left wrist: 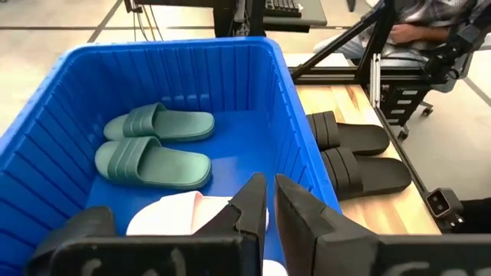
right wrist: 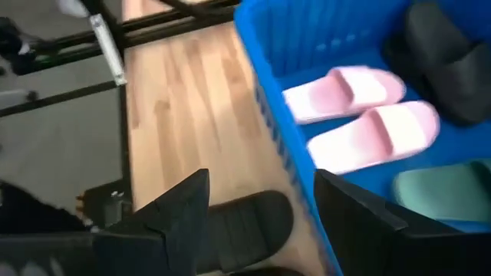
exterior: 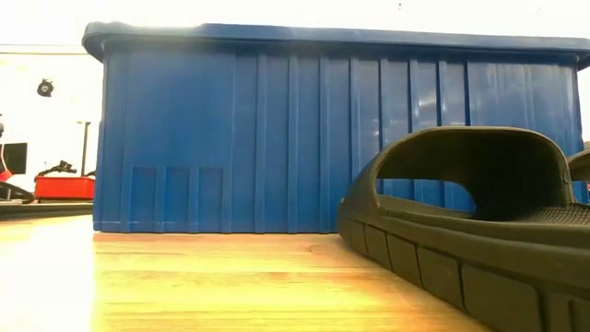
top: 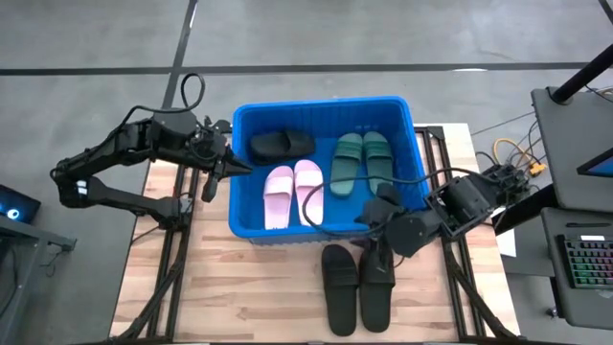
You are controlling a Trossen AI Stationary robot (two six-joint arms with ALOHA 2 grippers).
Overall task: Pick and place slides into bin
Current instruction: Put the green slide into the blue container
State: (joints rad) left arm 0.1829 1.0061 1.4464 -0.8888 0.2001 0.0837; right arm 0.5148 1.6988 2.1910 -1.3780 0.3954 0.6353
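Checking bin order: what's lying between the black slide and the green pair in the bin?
Only bare bin floor, seen in the high view, between the black slide and green pair.

A keyboard (top: 584, 264) lies beside the wooden table (top: 239, 287).

Two dark jointed arms (top: 124, 153) trailing black cables (top: 192, 91)

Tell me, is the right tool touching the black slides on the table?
Apart. The right wrist view shows the right tool open above a black slide, holding nothing.
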